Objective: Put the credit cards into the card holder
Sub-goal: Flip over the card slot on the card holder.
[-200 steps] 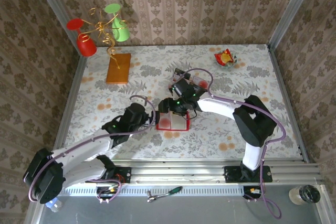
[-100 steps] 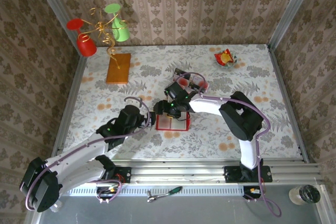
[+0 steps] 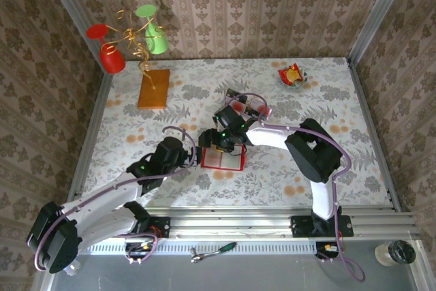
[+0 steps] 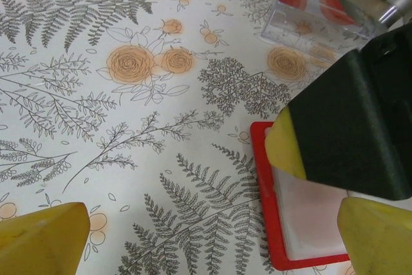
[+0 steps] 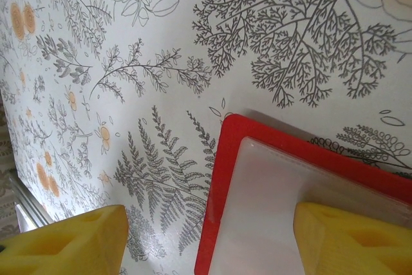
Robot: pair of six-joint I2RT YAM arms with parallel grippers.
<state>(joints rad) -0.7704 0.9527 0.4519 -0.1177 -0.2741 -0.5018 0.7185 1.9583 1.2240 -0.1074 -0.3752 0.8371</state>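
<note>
Top external: both arms bend inward toward the open card holder [image 3: 225, 160] mid-table. The right gripper [image 3: 214, 145] is spread wide, one finger on its clear pocket. The left gripper [image 3: 196, 155] gapes empty beside it.

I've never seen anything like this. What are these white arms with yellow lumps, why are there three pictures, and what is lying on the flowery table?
This is a robot: a left arm and a right arm, bolted at the near edge of the table. Each arm ends in a two-finger gripper. The wide picture comes from a fixed camera above and behind the arms. The two close-up pictures come from cameras on the wrists, so the yellow fingertips you see there belong to the grippers themselves. The left gripper and the right gripper are both open and hold nothing. Both are at the red card holder, which lies flat with its pale pocket facing up. Just beyond it, the credit cards sit in a clear box. Farther back are an orange-brown block and a snack wrapper.
</note>
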